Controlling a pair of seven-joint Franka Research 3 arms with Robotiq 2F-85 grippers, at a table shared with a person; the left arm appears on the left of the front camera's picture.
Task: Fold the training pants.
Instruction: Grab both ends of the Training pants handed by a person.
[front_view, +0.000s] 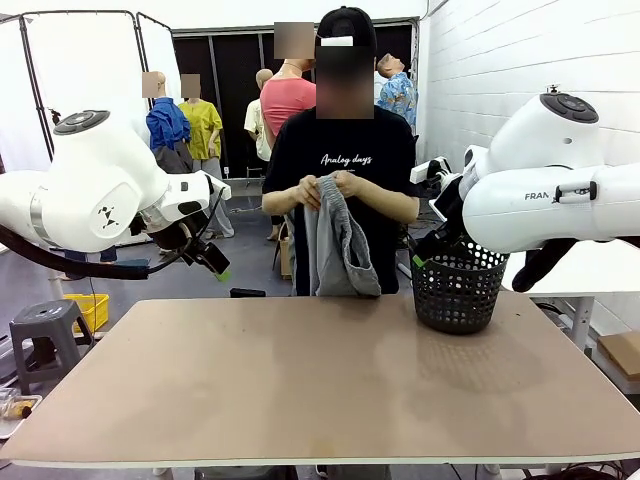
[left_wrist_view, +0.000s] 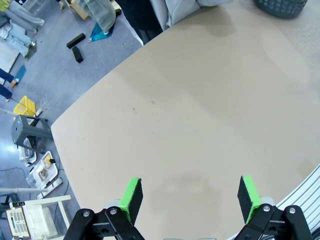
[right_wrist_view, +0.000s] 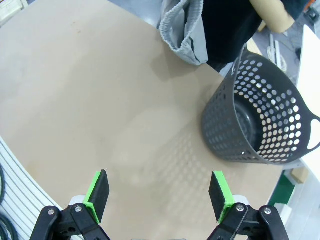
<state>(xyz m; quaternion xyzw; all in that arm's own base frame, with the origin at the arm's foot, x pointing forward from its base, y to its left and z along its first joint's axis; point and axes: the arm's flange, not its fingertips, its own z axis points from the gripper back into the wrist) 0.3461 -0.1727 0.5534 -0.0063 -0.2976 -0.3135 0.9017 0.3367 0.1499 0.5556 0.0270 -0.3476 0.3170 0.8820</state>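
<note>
The light grey training pants (front_view: 336, 245) hang from both hands of the person standing at the table's far edge, bunched at the waistband near chest height. Their lower end shows in the right wrist view (right_wrist_view: 184, 27) and the left wrist view (left_wrist_view: 172, 9). My left gripper (front_view: 210, 258) is raised above the table's left side, open and empty (left_wrist_view: 189, 196). High at the right, just in front of the basket, my right gripper (front_view: 428, 250) is also open with nothing between its green pads (right_wrist_view: 159, 192).
A black mesh basket (front_view: 458, 288) stands at the table's far right (right_wrist_view: 260, 125), empty inside. The brown tabletop (front_view: 320, 370) is bare. A grey stool (front_view: 45, 335) and a yellow bin (front_view: 88, 305) sit on the floor to the left.
</note>
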